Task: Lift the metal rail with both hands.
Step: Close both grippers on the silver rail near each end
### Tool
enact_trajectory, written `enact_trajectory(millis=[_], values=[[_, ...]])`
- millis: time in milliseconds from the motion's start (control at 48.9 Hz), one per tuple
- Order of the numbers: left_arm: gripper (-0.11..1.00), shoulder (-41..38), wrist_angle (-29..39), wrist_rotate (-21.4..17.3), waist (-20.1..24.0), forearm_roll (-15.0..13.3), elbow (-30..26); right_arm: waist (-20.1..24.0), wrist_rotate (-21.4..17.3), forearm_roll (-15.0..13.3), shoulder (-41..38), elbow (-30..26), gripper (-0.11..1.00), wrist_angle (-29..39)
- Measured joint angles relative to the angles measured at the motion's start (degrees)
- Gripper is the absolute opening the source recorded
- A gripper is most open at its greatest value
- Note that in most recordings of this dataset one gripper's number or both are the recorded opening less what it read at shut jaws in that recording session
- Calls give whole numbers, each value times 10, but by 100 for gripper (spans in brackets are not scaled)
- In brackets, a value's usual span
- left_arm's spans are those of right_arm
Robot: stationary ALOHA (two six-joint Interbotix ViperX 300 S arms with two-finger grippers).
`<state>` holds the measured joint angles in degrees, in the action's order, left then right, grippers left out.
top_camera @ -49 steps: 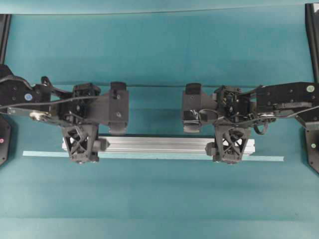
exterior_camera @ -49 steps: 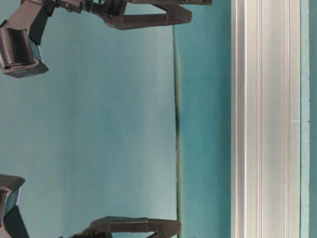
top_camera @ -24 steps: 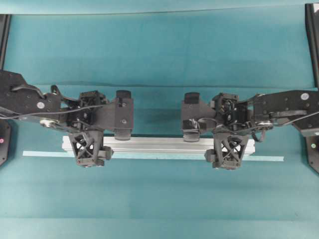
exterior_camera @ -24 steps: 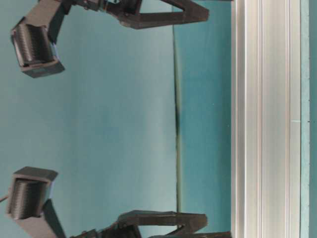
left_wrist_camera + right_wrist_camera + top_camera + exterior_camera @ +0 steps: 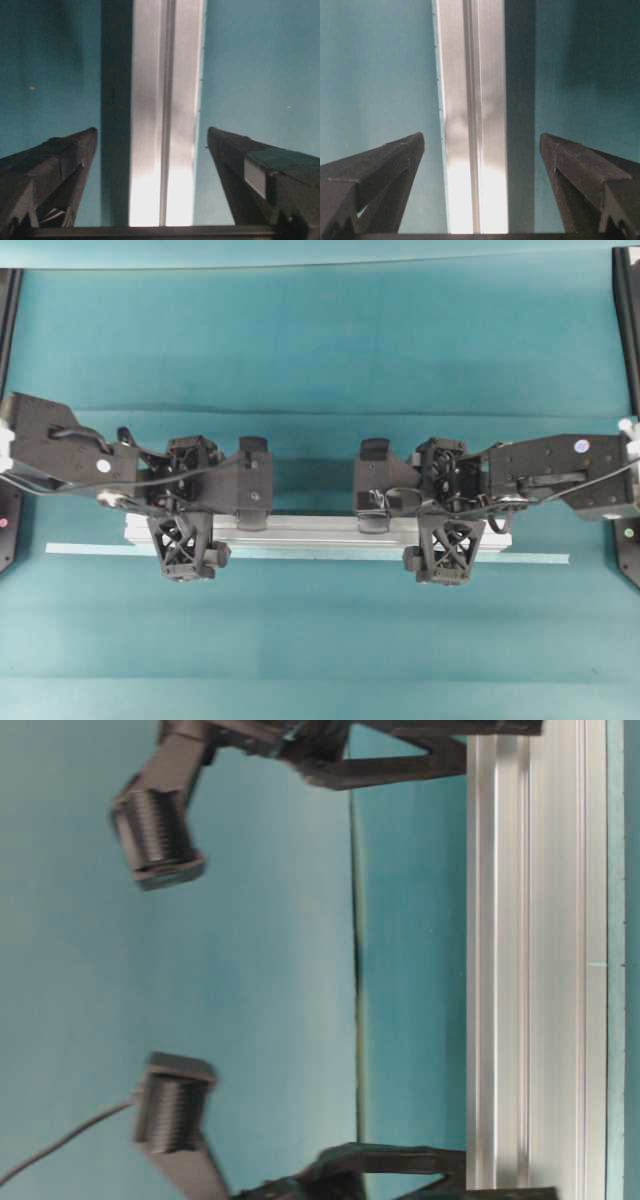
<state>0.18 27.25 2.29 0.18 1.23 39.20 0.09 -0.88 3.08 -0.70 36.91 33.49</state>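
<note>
**Silver rail straddled by both pincers, no grip yet**

Silver and grooved along its length, the metal rail (image 5: 315,530) lies flat on the teal bench (image 5: 320,350), running left to right across the middle of the overhead view. A thinner pale tape strip (image 5: 90,549) lies along its near side and extends past both ends.

Left pincer (image 5: 186,528): positioned over the rail near its left end. The left wrist view shows the jaws spread wide, one finger (image 5: 55,165) on each side of the rail with teal bench visible in both gaps. Nothing is held.

Right pincer (image 5: 446,530): positioned over the rail toward its right end. Its jaws are likewise wide apart, fingers (image 5: 380,165) clear of the rail on both sides. Nothing is held.

Assessment: the task stands at the pre-grasp stage; the rail is not lifted.

Risks noted:
- In both wrist views the rail sits off-centre between the fingers. On closing, one finger would probably meet the metal first and push the rail sideways.
- The table-level view shows the fingertips roughly level with the rail's upper part; whether they are low enough for a full grip cannot be judged. A shallow grip on smooth aluminium could slip.
- Unequal closing or lifting between the two arms would tilt or twist the rail and could pull it from one pincer.
</note>
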Motion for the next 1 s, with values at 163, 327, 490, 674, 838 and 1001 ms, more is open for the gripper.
enact_trajectory(millis=[163,327,490,674,838,1001], values=[[98,-21,-23,-4,0,-1,3,6,0,0,-18,14,95,-30],[98,-35,-26,-4,0,0,3,8,0,0,-31,20,95,-43],[98,-37,-27,-4,1,0,3,9,0,-4,-34,20,95,-55],[97,-36,-27,1,0,0,4,8,0,-6,-34,20,93,-62],[76,-36,-27,-4,-1,0,3,11,0,-5,-33,20,67,-60],[36,-34,-27,0,-5,0,4,10,0,-8,-33,20,39,-59]])
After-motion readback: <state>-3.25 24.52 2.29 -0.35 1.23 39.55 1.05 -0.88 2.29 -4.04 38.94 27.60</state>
